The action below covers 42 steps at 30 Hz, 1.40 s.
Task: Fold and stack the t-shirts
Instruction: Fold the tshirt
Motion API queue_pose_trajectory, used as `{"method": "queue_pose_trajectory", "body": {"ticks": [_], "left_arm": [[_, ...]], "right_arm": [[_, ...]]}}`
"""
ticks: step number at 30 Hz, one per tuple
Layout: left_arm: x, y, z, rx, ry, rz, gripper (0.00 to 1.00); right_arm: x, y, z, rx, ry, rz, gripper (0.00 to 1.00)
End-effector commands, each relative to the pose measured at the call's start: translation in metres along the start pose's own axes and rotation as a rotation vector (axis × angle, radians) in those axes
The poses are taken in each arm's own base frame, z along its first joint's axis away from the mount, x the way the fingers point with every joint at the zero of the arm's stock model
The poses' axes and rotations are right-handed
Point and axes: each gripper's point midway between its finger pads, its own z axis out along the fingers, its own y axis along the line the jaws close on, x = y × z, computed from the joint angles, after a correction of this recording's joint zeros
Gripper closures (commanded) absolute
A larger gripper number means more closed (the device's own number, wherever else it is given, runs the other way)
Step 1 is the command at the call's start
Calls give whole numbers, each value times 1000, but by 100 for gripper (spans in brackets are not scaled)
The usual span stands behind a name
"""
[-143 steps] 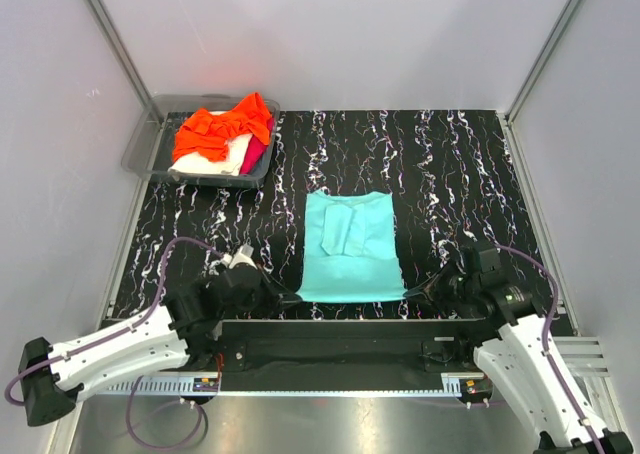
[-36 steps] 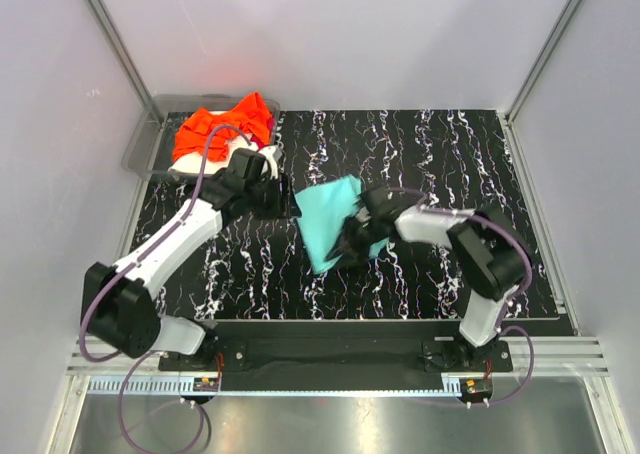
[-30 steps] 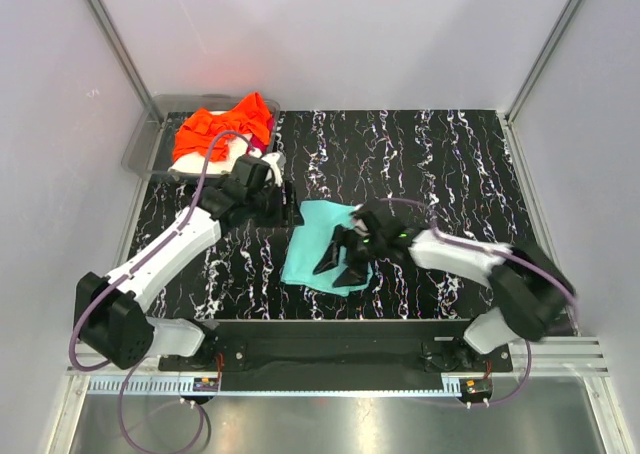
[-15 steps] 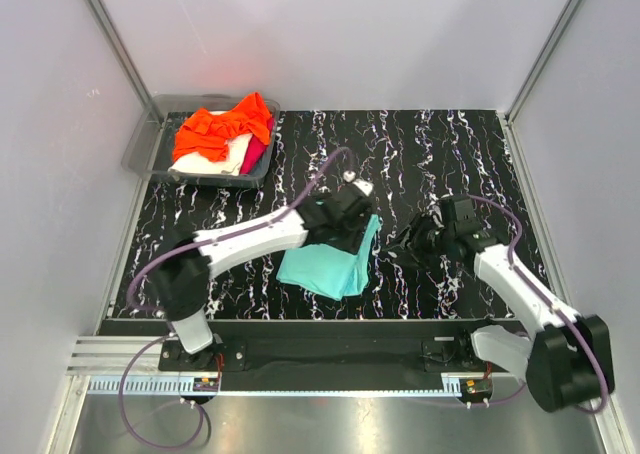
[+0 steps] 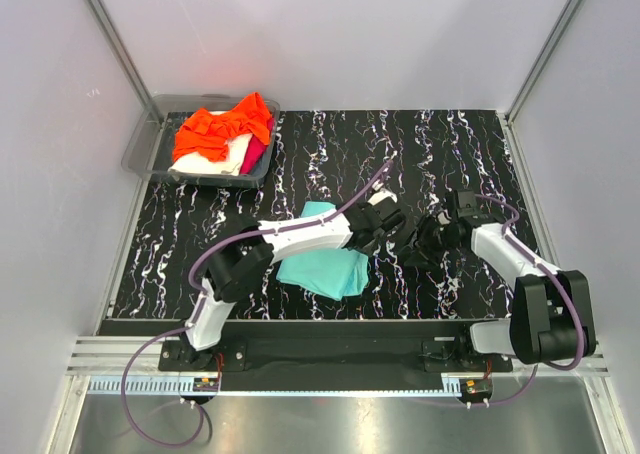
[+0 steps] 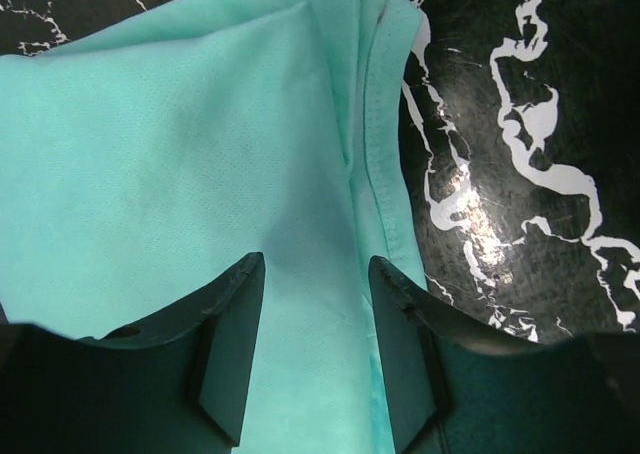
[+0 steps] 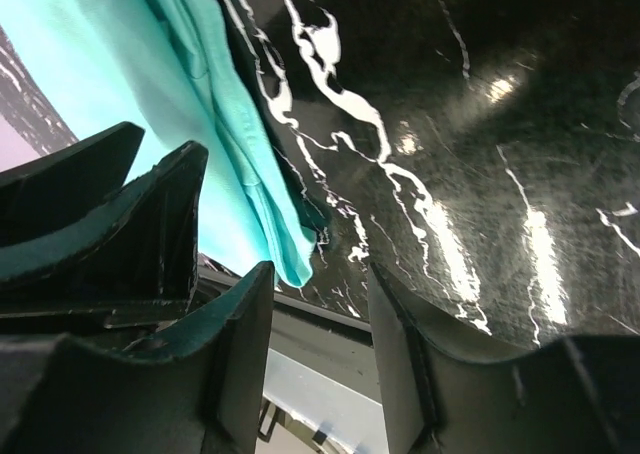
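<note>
**While the teal shirt lies folded, both pincers stand open beside it**

Where the black, white-veined counter [image 5: 450, 154] fills the middle of the overhead view, the turquoise shirt [image 5: 315, 271] lies as a folded bundle just below centre. The left arm reaches across it from the lower left. The left pincer [image 5: 385, 224] sits at the shirt's right edge. In the left wrist view this pincer [image 6: 315, 274] has its jaws moderately apart. The teal cloth [image 6: 180, 154] and its stitched hem show below the gap, and nothing is clamped. Whether the fingertips touch the cloth I cannot tell.

The right pincer [image 5: 428, 242] is just right of centre, close to the left one, over bare counter. Its own camera shows the pincer [image 7: 320, 274] with jaws apart and empty, the shirt [image 7: 150, 84] lying in the upper left of that view.

In the upper left of the overhead view a grey tray [image 5: 150, 149] holds an orange shirt [image 5: 220, 129] on top of a cream one [image 5: 232, 157] and a magenta one [image 5: 255, 154].
</note>
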Motion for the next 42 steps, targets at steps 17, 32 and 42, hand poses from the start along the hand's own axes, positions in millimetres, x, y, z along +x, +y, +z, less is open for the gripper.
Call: {"method": "queue_pose_trajectory", "body": {"ticks": [17, 32, 42], "left_arm": [[-18, 4, -8, -34, -41, -42, 100], [-42, 21, -47, 91, -74, -137, 100], [-60, 14, -42, 152, -72, -144, 100]], "right_arm": [[-25, 46, 28, -248, 62, -56, 81], [-59, 97, 76, -339, 98, -79, 93], [-53, 65, 121, -220, 143, -50, 95]]}}
